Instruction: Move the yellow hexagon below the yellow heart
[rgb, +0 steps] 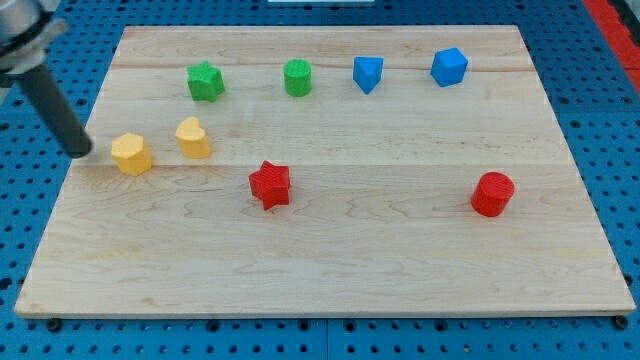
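Note:
The yellow hexagon (132, 154) sits near the left edge of the wooden board. The yellow heart (193, 137) stands just to its right and slightly higher in the view, a small gap between them. My tip (82, 151) is at the board's left edge, a short way left of the yellow hexagon and not touching it. The dark rod slants up to the view's top left.
A green star (205, 81), a green cylinder (297, 77), a blue block (367, 73) and a blue cube (449, 66) line the top. A red star (270, 184) sits mid-board and a red cylinder (492, 194) at right. The wooden board (330, 270) lies on a blue pegboard.

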